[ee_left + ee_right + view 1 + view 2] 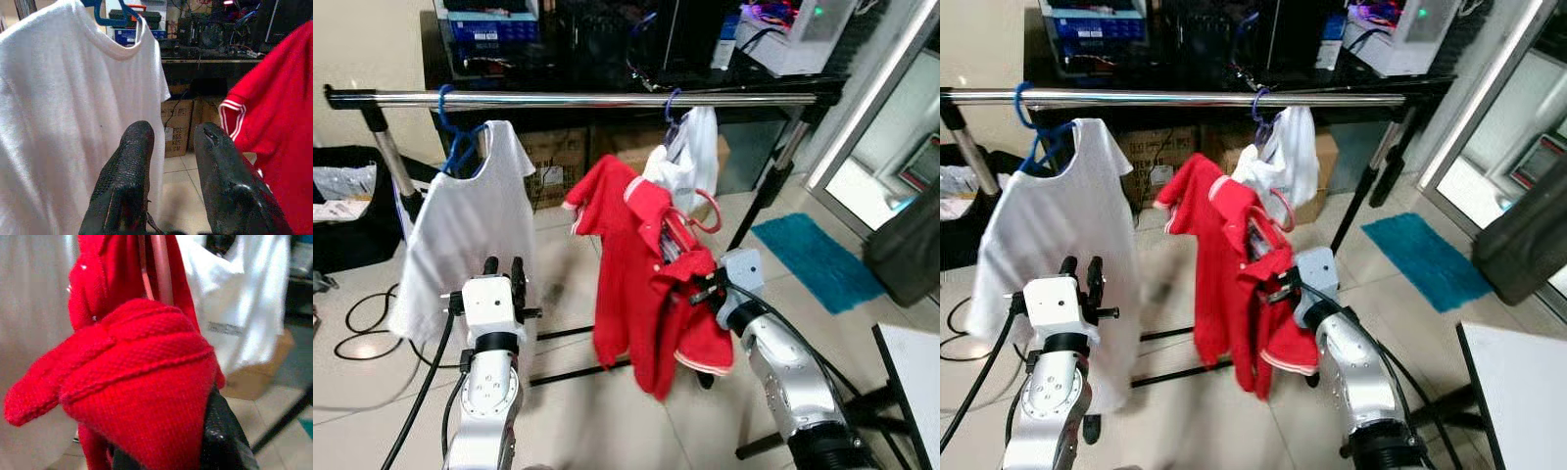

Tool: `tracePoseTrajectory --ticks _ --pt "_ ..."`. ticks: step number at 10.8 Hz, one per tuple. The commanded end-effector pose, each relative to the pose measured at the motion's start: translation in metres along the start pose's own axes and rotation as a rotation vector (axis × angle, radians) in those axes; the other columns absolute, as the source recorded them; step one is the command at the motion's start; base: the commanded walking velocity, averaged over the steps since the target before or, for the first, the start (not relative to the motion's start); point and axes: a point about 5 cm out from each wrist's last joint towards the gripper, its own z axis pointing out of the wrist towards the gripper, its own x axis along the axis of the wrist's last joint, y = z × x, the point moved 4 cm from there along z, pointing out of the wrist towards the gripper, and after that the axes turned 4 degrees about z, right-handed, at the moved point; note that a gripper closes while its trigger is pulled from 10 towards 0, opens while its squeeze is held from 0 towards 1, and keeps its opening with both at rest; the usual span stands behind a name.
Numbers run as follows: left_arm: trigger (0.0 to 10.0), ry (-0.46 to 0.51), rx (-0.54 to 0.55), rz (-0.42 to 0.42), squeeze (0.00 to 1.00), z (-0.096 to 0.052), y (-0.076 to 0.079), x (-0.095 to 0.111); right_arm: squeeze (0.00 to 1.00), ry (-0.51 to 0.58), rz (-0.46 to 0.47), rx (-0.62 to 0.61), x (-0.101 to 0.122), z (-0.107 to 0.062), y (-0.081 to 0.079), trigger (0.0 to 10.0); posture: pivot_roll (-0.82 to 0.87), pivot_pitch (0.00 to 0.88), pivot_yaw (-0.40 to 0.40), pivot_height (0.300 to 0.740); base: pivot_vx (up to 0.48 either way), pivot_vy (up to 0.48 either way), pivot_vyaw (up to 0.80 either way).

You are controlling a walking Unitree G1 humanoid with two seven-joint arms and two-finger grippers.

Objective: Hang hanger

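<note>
A chrome rail (607, 98) runs across the top of the eye views. At its left end a white T-shirt (460, 235) hangs on a blue hanger (458, 147). A second white garment (693, 157) hangs further right. Below the rail, a red polo shirt (641, 284) sits on a pink hanger (707, 211) whose hook is off the rail. My right gripper (707, 286) is shut on the bunched red shirt, and the red cloth (137, 377) covers its fingers (222, 440). My left gripper (504, 266) is raised in front of the white T-shirt (63, 107), open and holding nothing.
Behind the rail stands a black table (607, 73) loaded with electronics, with cardboard boxes (558, 162) under it. The rack's slanted legs (764, 191) reach the tiled floor. A teal mat (822, 259) lies at the right, cables (367, 313) at the left, and a white tabletop corner (915, 382) at lower right.
</note>
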Motion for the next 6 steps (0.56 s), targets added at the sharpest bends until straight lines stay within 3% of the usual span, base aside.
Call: tracePoseTrajectory --ticks 1,4,5,6 --pt "10.0 -0.002 -0.016 -0.005 0.00 -0.001 0.005 0.000 0.00 0.055 -0.026 -0.033 0.024 0.004 0.009 10.0 0.22 0.092 -0.082 0.740 0.000 0.000 0.00" --pt "10.0 0.001 -0.026 -0.030 0.00 -0.002 0.007 0.000 0.00 0.040 -0.016 0.075 0.036 0.013 -0.020 10.0 0.22 0.089 -0.083 0.740 0.000 0.000 0.00" --pt "10.0 0.003 -0.025 -0.038 0.00 -0.002 0.007 0.001 0.00 0.018 0.025 0.171 0.029 0.010 -0.036 10.0 0.23 0.088 -0.084 0.740 0.000 0.000 0.00" --pt "10.0 -0.004 -0.022 -0.042 0.00 -0.002 0.006 0.000 0.00 -0.059 -0.051 0.199 0.012 0.009 -0.047 10.0 0.23 0.087 -0.084 0.740 0.000 0.000 0.00"
